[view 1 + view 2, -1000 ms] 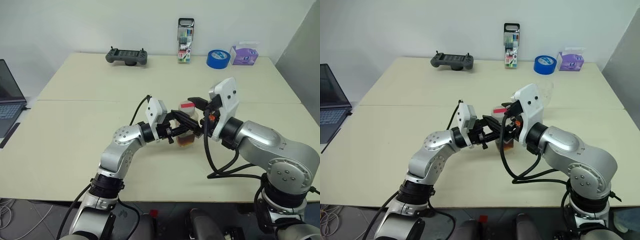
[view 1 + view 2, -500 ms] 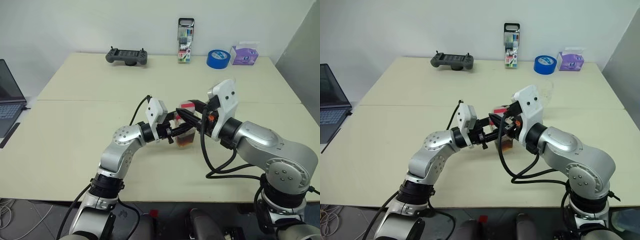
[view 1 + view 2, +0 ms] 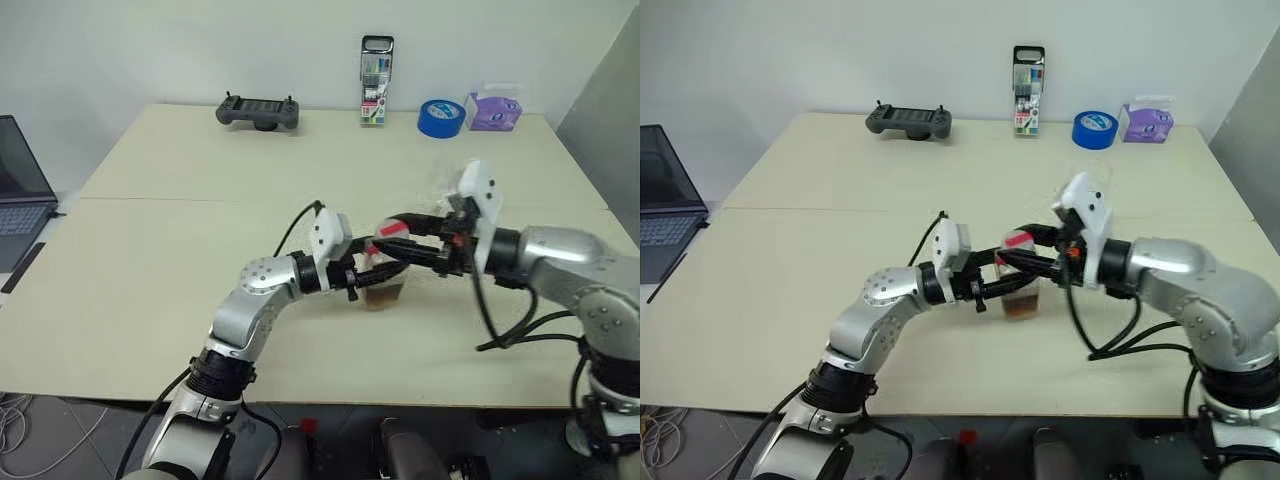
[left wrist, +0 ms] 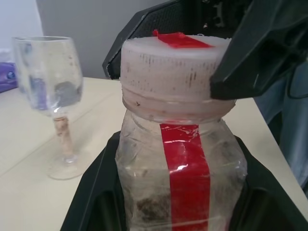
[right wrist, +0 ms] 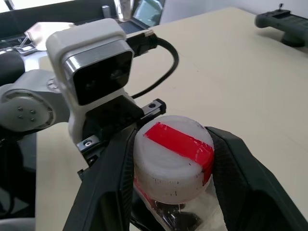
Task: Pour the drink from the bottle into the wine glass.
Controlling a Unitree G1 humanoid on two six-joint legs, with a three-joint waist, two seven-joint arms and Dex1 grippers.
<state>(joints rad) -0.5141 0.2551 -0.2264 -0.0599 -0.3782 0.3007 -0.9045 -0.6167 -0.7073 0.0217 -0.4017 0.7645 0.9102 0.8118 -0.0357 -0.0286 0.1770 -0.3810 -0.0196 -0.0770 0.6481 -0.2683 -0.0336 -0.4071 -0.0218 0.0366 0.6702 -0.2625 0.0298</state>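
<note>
We see the table (image 3: pixel 150 250), pale and wide. At its centre, the bottle (image 3: pixel 380 280) stands upright. Left gripper (image 3: pixel 372 275) reaches in from nine o'clock, clamped on the bottle's body. Right gripper (image 5: pixel 168 168) comes from three o'clock, fingers pinching the cap (image 5: pixel 172 147). Glass (image 4: pixel 50 96) stands beyond, apart, about one o'clock.

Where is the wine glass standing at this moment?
The wine glass stands upright on the table, just beyond the bottle, behind the right arm in the head views.
</note>
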